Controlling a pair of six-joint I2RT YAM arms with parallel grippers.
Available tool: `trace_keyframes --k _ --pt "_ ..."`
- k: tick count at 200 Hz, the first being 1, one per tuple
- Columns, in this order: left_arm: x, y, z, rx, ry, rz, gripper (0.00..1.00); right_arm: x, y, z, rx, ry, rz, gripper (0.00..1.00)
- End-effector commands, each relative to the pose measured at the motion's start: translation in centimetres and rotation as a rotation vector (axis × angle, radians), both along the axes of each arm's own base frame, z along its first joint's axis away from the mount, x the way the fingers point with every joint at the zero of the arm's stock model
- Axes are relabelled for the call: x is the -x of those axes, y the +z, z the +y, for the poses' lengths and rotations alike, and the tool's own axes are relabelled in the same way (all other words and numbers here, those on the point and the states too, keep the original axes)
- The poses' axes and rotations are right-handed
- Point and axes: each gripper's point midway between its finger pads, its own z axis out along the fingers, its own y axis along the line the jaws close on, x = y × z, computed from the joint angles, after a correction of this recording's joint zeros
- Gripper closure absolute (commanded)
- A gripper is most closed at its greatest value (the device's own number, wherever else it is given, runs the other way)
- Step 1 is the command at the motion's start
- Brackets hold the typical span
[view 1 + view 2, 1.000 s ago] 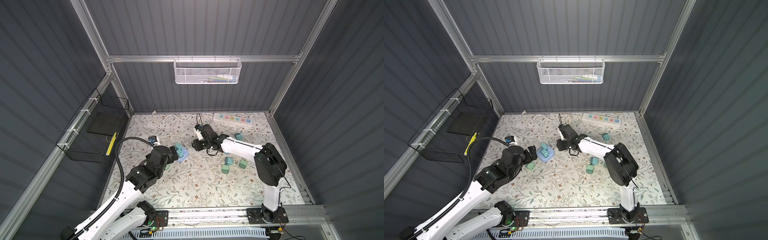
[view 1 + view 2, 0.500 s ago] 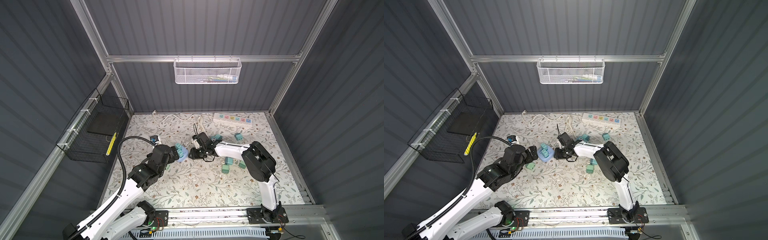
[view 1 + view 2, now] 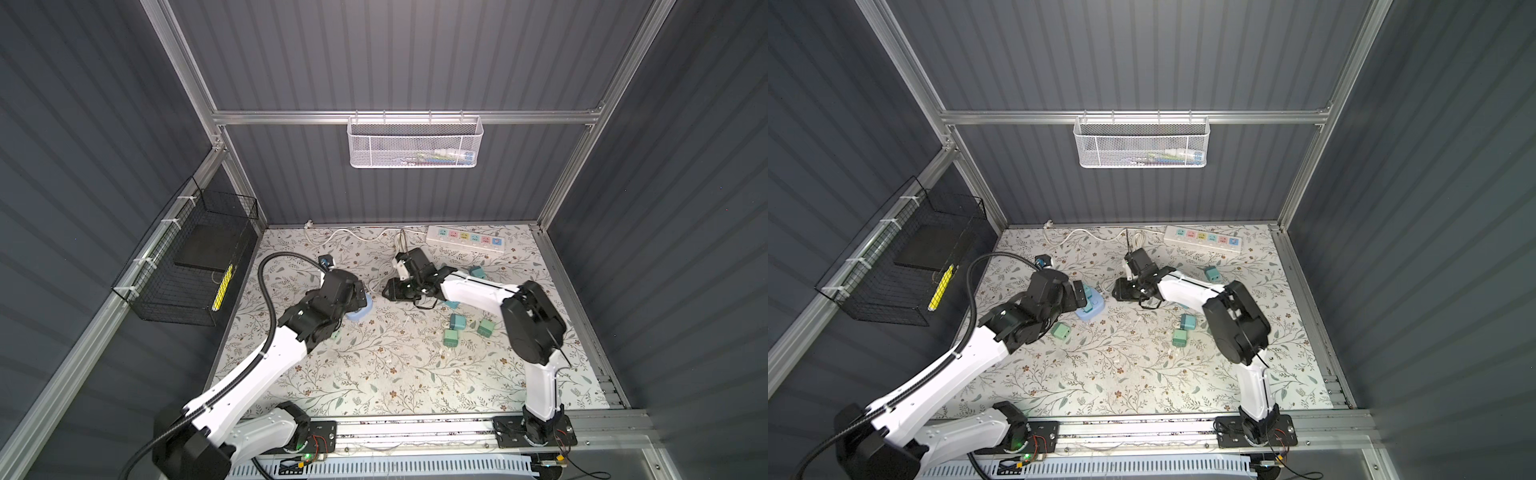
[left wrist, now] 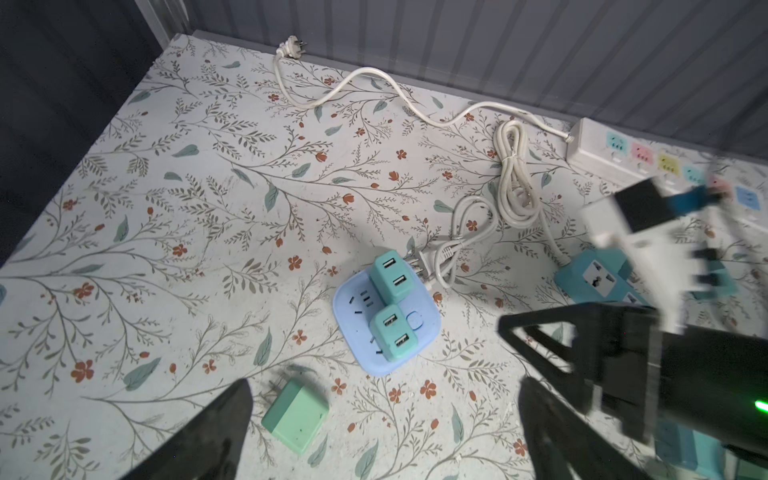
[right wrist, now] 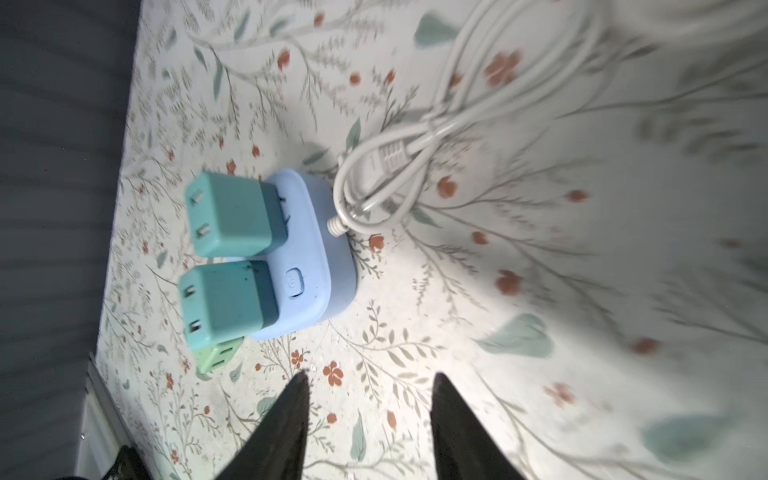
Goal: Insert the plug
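Hovering empty and parted, the right pincer (image 5: 370, 386) is pointing at the blue socket (image 5: 316, 232) from its right; the near plug (image 5: 224, 303) is sitting inserted, the far plug (image 5: 228, 220) showing prongs; the left pincer (image 4: 382, 386) is gaping on its left.

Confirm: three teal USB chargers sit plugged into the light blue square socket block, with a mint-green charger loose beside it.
Not three. The left wrist view shows two teal USB chargers plugged into the light blue square socket block; the mint-green charger does lie loose beside it.
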Motion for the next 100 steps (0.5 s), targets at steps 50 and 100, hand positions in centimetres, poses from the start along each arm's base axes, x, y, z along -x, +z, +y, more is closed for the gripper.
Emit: trace_keyframes --k 50,100 --pt "-8.1 -5.5 -6.6 -0.308 -0.244 0.236 0.26 2.0 5.9 -13.4 0.09 -0.211 -0.126 0.43" --pt "-10.8 -12.3 -8.3 -0.456 -0.34 0.355 0.38 3.0 6.6 -16.0 0.09 -0.242 -0.143 0.38"
